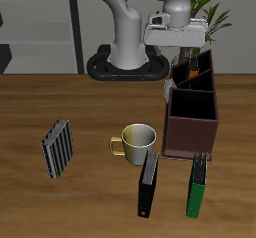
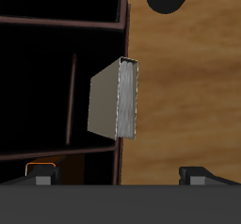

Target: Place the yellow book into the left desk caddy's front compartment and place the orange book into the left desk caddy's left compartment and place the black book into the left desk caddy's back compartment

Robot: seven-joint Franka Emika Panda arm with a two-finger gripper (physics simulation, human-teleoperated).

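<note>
1. The orange book (image 1: 184,72) sits directly under the gripper (image 1: 184,54), at the far end of the left desk caddy (image 1: 192,132). In the exterior view it shows only as an orange patch below the fingers.
2. In the wrist view the orange book (image 2: 105,101) shows an orange edge by the left finger. The dull tan book is another one; it stands on end with its pale page edge facing the camera, and its long axis runs along the left desk caddy's outer wall (image 2: 120,2).
3. I cannot tell whether the orange book rests inside a section or on the rim.
4. The gripper (image 2: 120,176) is spread wide. Its fingers (image 2: 202,176) stand well apart and touch nothing.
5. The black book (image 1: 148,184) stands upright near the table's front edge, just beside the mug (image 1: 135,138), with its long axis running near to far.
</note>
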